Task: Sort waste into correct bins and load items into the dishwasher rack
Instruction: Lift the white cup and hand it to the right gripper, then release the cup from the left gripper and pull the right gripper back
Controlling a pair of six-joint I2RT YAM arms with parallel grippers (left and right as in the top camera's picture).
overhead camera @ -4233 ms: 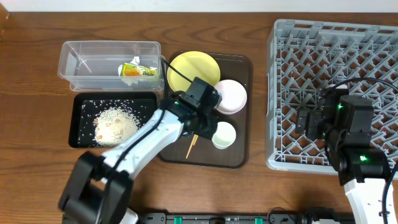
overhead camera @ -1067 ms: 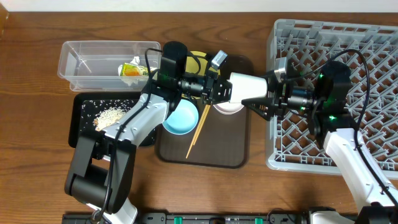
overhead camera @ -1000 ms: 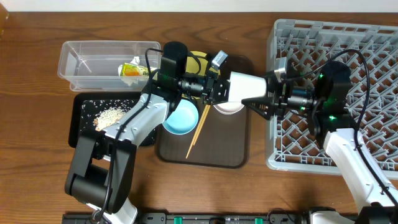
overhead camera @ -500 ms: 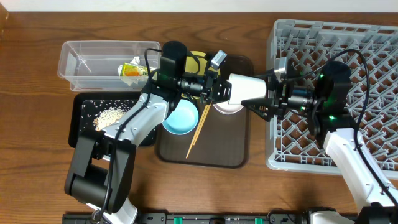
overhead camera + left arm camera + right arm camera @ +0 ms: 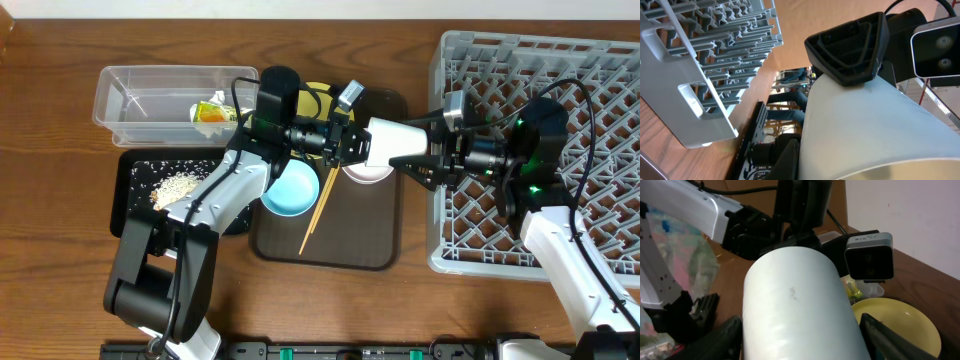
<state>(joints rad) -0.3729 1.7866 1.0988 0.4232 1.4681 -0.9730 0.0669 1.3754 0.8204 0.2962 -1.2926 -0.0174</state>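
While aloft, cup (image 5: 395, 140) above white bowl (image 5: 365, 174), near chopsticks (image 5: 318, 208).

You had on record: one pale cup (image 5: 795, 310), lying lengthwise, filling the centre. Right gripper (image 5: 800, 340): black fingers (image 5: 722, 335) flanked the cup on both sides, contact unclear. Left gripper (image 5: 790, 240) clamped the cup's far end, its grey camera (image 5: 869, 256) alongside. Yellow plate (image 5: 900, 325), lower right, on the dark tray.
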